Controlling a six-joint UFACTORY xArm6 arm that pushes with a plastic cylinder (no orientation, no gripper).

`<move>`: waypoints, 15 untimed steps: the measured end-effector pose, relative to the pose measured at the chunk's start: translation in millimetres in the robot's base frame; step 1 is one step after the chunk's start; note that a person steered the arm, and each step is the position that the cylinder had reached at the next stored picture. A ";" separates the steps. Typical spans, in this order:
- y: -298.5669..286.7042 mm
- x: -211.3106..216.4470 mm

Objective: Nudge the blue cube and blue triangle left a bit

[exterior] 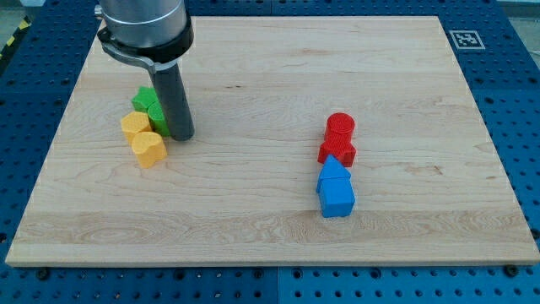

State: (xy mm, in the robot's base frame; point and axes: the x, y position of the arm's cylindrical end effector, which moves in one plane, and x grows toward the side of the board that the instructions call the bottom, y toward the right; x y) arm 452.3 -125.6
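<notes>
Our rod hides part of the green blocks (149, 107); my tip (182, 135), grasping nothing, sits at nine o'clock from blue triangle (334, 172) and blue cube (338, 200).

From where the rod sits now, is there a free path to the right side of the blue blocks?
Probably yes. My tip sits by the green blocks; bare board leads toward the blue cube and blue triangle, passing below them.
</notes>
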 end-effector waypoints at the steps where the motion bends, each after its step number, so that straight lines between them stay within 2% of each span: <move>1: 5.7 0.0; 2: 47.8 1.1; 3: 59.6 24.3; 5: 67.7 114.0; 6: 90.8 132.6; 7: 144.3 134.1; 8: 170.5 165.5; 9: 182.1 166.1; 10: 249.9 166.0; 11: 276.2 166.0; 12: 272.6 144.0; 14: 216.6 126.6; 15: 239.8 121.7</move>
State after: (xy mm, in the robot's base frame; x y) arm 574.0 114.2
